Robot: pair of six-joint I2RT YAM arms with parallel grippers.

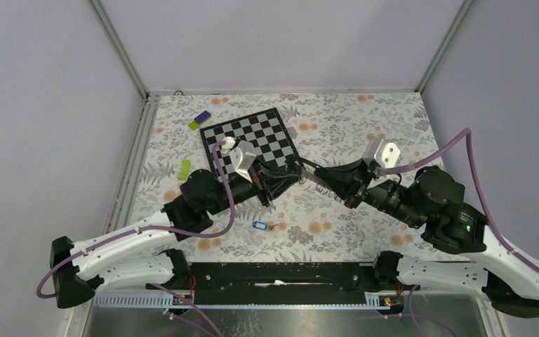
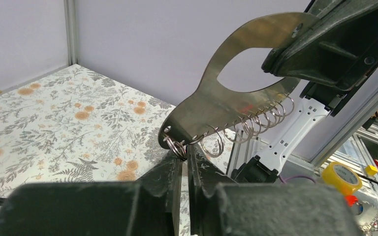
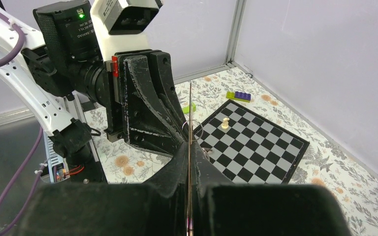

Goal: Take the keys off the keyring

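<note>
Reach, left arm point(image 1: 147, 235): from its base at the near left corner it runs right, bends at a raised elbow, then stretches high over the flowered tablecloth point(image 1: 365, 126) toward the middle.
Green brick point(image 1: 185, 168): lies on the cloth, left of the chessboard.
Purple-and-yellow brick point(image 1: 200, 121): lies near the chessboard's far left corner, apart from it.
Chessboard point(image 1: 267, 130): lies flat and turned at an angle. A white chess piece point(image 3: 225, 123) stands upright on it.
Keyring point(image 1: 258, 225): lies on the cloth by the near edge, between the two arms, with its blue tag flat. Neither arm touches it.
Key point(image 1: 278, 226): a small dark piece just right of the tag. It is too small to tell whether it is on the ring.
Left gripper point(image 2: 184, 152): points right, its fingers drawn together to a thin slit. The tips sit at the end wire ring point(image 2: 176, 146). Whether that ring is pinched, I cannot tell.
Metal plate point(image 2: 211, 98): a thin plate with an oval hole, held above the cloth and tilted. A row of wire rings runs along its lower edge.
Right gripper point(image 3: 189, 147): points left, facing the other gripper, with its fingers clamped on the plate's far end. From this wrist camera the plate shows edge-on.
Right arm point(image 1: 449, 210): rises from the near right corner to a high elbow, with the forearm angled left toward the middle.
</note>
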